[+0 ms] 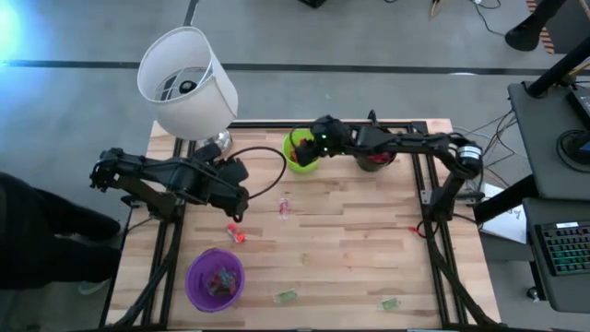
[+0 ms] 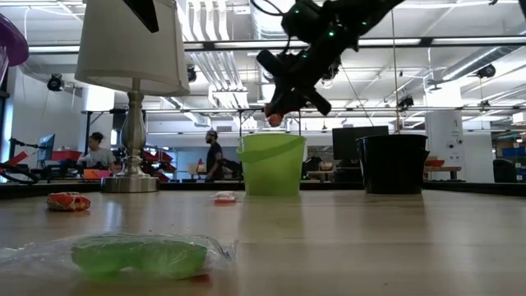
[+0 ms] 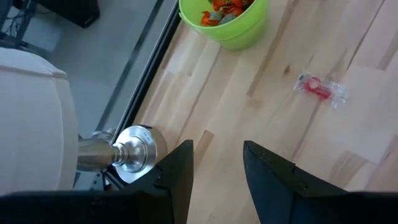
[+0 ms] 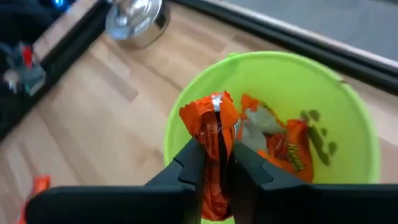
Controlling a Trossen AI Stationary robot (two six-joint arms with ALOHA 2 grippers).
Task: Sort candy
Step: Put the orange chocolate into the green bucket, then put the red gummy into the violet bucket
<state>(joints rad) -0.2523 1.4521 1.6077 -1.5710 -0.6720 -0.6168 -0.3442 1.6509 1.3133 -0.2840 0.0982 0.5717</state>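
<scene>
Holding an orange candy pinched between its fingers, your right gripper hangs directly above the green cup, so a release should drop the wrapper straight in with the other orange sweets already there. The grip looks narrow and high on the wrapper, leaving most of it free to fall cleanly.

Your left gripper waits near the lamp base, fingers apart and empty, well clear of the drop.

Loose candy sits on the bench: a pink piece, a red one, two green ones near the front edge. The purple cup holds some too.
</scene>
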